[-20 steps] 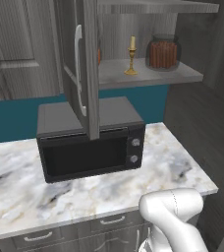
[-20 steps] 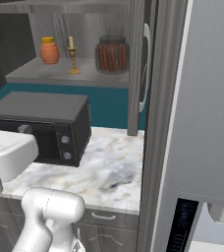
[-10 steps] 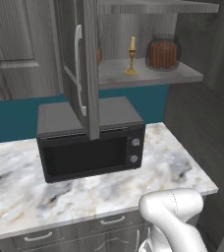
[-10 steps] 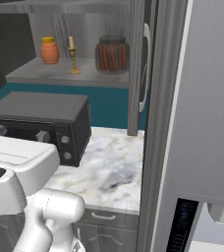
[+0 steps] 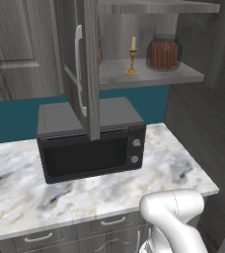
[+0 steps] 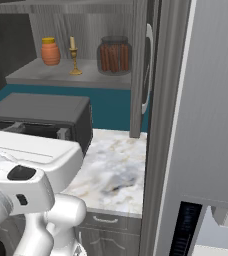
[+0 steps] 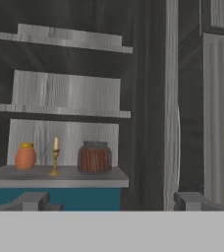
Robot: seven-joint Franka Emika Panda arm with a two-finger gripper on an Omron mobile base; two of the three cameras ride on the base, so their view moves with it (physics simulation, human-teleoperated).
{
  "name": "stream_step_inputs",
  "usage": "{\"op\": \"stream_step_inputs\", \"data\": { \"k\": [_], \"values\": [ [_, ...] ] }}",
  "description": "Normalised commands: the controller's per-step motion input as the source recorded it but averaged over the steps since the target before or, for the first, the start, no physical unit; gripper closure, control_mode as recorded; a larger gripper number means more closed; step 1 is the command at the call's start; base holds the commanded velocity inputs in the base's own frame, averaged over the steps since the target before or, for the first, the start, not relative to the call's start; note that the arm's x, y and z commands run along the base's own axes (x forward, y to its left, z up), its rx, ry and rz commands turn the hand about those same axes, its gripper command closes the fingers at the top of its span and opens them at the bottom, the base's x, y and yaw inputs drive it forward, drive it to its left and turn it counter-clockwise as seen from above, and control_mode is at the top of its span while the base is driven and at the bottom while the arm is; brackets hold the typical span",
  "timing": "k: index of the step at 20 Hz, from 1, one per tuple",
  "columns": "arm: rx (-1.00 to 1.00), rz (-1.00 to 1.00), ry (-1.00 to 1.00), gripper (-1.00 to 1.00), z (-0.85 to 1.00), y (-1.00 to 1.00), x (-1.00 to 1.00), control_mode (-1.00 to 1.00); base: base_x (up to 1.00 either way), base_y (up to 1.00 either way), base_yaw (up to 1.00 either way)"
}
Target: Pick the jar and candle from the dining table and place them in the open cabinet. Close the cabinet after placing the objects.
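On the cabinet's [image 5: 85, 69] lowest shelf [image 5: 149, 76] stand the jar [image 5: 164, 52] and the candle [image 5: 132, 57], just beside each other, with an orange bottle [image 6: 50, 51] further along. Its door hangs open above the microwave [image 5: 90, 143]. Both fingers [image 7: 192, 201] are spread wide, grasping nothing.

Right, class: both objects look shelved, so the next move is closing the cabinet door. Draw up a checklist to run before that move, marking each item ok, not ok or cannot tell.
1. Squat glass jar of reddish-brown sticks on the grey cabinet shelf: ok.
2. Pale-yellow taper candle in its brass holder upright on that shelf: ok.
3. Both stand clear of the shelf's front edge: ok.
4. Dark grey cabinet door with silver bar handle closed: not ok.
5. Gripper open, holding nothing: ok.
6. Gripper touching the handle: not ok.
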Motion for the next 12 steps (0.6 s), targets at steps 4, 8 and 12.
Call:
{"op": "stream_step_inputs", "data": {
  "k": [4, 8, 12],
  "values": [
    [0.0, -0.02, -0.05, -1.0, 0.0, -0.17, 0.21, -1.0, 0.0, 0.0, 0.0],
    [0.0, -0.02, -0.03, -1.0, 0.0, -0.2, 0.26, -1.0, 0.0, 0.0, 0.0],
    [0.0, -0.01, 0.0, -1.0, 0.0, -0.13, 0.32, -1.0, 0.0, 0.0, 0.0]
  ]
}}
